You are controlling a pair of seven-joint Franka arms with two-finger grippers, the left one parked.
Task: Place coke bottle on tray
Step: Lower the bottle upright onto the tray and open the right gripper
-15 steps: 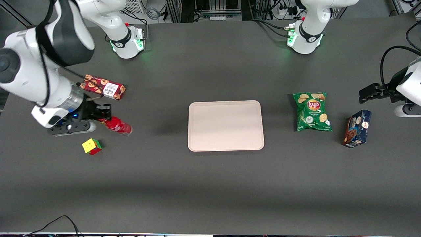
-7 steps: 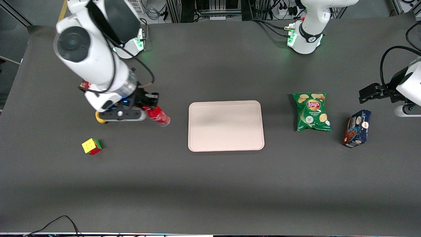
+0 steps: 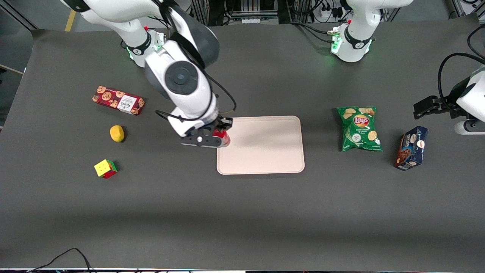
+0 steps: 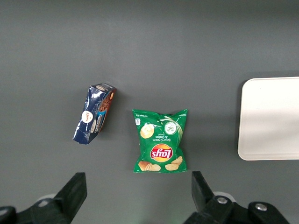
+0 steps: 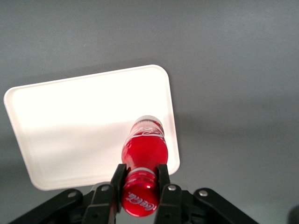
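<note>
my gripper clamped on bottle neck | held above tray edge nearest working arm | bottle seemingly clear of tray

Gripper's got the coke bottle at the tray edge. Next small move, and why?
Probably carry it a little farther in over the tray before lowering. The gripper is shut on the coke bottle, which hangs above the tray's rim at the working arm's end; released here, it might land on the rim.
</note>
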